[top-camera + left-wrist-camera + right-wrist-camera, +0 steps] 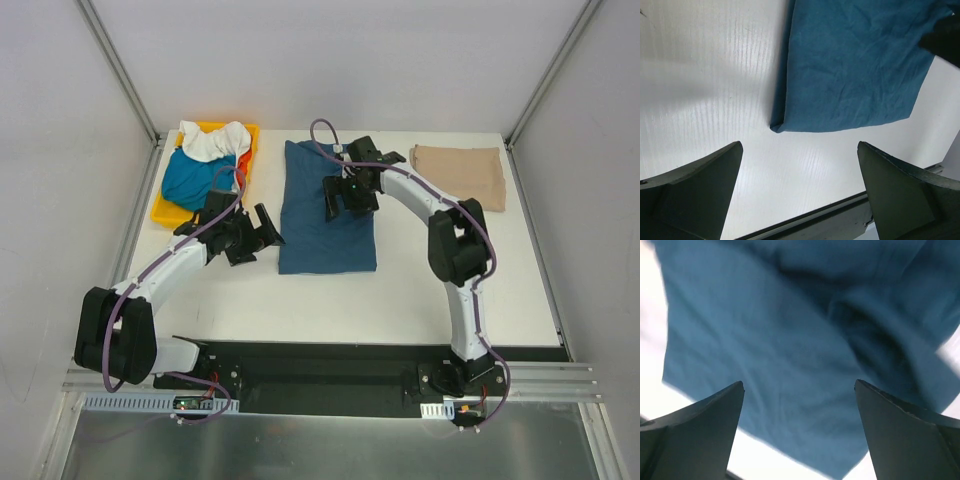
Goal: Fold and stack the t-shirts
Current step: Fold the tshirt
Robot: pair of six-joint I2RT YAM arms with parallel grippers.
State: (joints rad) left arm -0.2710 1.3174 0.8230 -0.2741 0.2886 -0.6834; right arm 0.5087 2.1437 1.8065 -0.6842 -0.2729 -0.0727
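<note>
Left pincer (pixel 799 145) fingers sat closest to the lens, spread wide w/ nothing btwn them, hovering over white tabletop (pixel 400 300) just off the near-left corner of the navy shirt (pixel 855 65). Right pincer (pixel 799 384) was likewise wide and empty, poised above that shirt's far-right part; whether it touched cloth, can't tell. The navy shirt lay mid-tabletop as a long rectangle w/ a doubled edge along its left side, so prob. part-folded.

Handling, as a judgement: thin cotton, light and limp, so it would sag and drag if lifted by one point. Best hold = pinch all layers at the two near corners, or at the doubled edge, and keep both ends level. Main risk was catching only the top layer.

Beige shirt (pixel 460 175) lay folded far right, well apart. Teal shirt (pixel 195 180), white shirt (pixel 210 140) and a bit of orange-red shirt (pixel 245 160) were heaped in the yellow tray (pixel 165 212), far left.

The tabletop was white, smooth and faintly ribbed, prob. slick under cloth. White walls (pixel 60 150) closed in three sides; plenty of tabletop showed btwn the navy shirt and the arm bases.
</note>
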